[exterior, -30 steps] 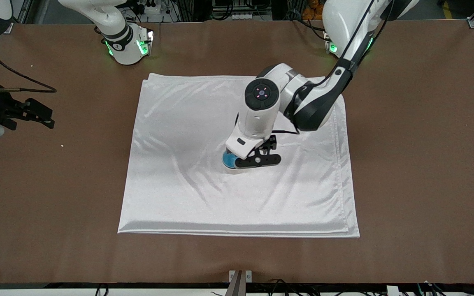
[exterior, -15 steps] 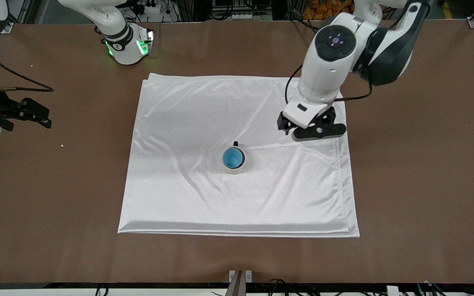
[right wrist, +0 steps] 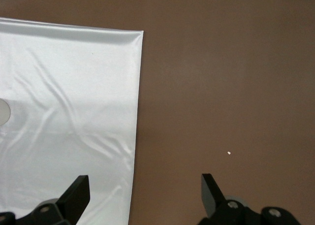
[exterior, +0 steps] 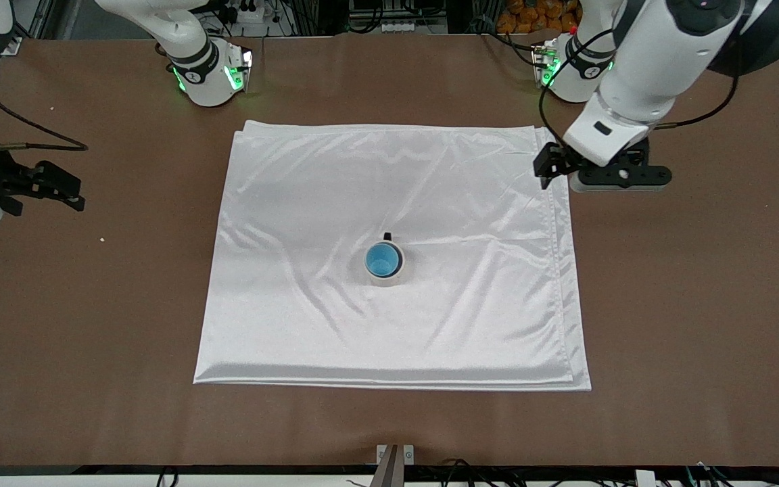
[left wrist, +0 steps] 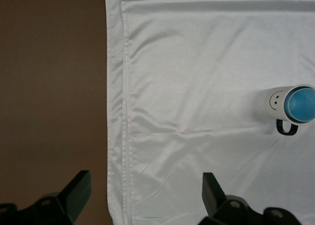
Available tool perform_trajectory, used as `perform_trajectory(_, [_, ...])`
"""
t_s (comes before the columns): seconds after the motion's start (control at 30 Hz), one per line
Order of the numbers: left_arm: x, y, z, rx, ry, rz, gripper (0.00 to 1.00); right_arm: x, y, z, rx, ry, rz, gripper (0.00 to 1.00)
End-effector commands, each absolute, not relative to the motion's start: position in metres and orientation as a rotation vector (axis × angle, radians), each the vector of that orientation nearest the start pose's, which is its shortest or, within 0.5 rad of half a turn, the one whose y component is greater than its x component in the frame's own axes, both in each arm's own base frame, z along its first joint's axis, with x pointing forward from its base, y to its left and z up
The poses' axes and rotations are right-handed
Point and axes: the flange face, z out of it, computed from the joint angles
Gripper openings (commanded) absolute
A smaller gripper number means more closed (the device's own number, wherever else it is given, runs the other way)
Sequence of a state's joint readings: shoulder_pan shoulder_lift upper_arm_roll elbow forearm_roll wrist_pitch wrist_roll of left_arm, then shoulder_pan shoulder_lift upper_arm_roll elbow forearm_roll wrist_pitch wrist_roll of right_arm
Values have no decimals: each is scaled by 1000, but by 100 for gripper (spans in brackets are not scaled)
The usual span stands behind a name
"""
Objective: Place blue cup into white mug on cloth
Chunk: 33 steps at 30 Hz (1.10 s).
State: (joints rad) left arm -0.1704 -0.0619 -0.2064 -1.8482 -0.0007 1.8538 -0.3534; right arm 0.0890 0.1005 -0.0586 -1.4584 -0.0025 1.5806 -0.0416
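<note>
Since the last frame my left gripper point(exterior: 558, 177) has pulled away from the cups and now hangs over the cloth's edge toward the left arm's end of the table, jaws spread wide and empty. Nearest the front camera I see the cloth point(exterior: 308, 325) lying flat on the brown table point(exterior: 700, 325). Near the cloth's middle stands the white mug point(exterior: 394, 274), upright, with the blue cup point(exterior: 383, 260) nested inside it. My right gripper point(right wrist: 142, 198) waits over bare table just beside the cloth's other edge, its jaws also wide apart, holding nothing.
</note>
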Motion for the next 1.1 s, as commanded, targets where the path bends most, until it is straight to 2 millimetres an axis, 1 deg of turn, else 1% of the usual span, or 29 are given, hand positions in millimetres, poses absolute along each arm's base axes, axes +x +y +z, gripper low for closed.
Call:
perform_trajectory(0.0, [518,-183,586,-3156,149,-83,100,580,19,625,-3133,-128,-46,100])
perform_trajectory(0.1, [528,-158,604,-3163,121,-101,100,580,19,625,-3133,-128,-46,100])
perform_trajectory(0.17, [534,-146,619,-3175,87,-120,100,579,17,625,-3132,-123,-44,100])
perform_trajectory(0.3, [544,-133,636,-3171,67,-118,100,580,17,625,-3132,-123,-44,100])
perform_trajectory(0.43, [551,-128,649,-3177,98,-103,100,580,19,623,-3132,-128,-41,100])
perform_trajectory(0.53, [553,-110,651,-3179,50,-72,100,580,18,621,-3132,-125,-34,100])
perform_trajectory(0.6, [553,-105,650,-3181,38,-64,100,580,18,621,-3130,-125,-34,100])
perform_trajectory(0.83, [551,-103,650,-3170,89,-62,100,580,17,621,-3096,-112,-35,100])
perform_trajectory(0.93, [551,-101,652,-3170,84,-67,100,580,17,621,-3091,-109,-37,100])
perform_trajectory(1.07, [550,-98,649,-3170,79,-52,100,580,17,621,-3091,-109,-37,100])
